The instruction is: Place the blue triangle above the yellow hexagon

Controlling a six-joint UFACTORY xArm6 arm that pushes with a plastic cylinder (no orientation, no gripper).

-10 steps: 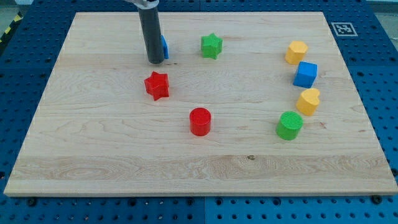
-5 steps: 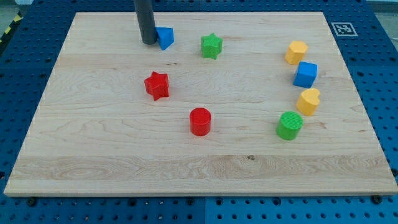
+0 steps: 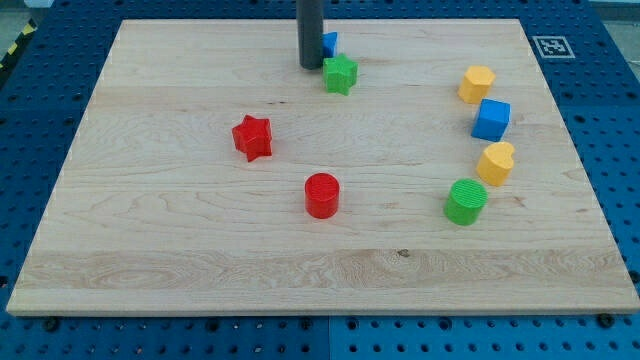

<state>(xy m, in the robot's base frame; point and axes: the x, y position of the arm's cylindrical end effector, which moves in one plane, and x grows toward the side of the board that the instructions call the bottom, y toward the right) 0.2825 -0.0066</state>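
Robotics lab bench, wooden board (image 3: 200, 250), blue perforated table (image 3: 620, 150), fiducial marker (image 3: 549, 45)

Lighting's bright and even, looks like it comes from overhead. The wooden worktop (image 3: 200, 240) is evenly lit with no real glare, wood grain is crisp. Shadows are soft and short, just a faint dark rim under the red cylinder (image 3: 322, 195) and green cylinder (image 3: 466, 201). Everything's in focus edge to edge, no motion blur on the rod, edges look straight.
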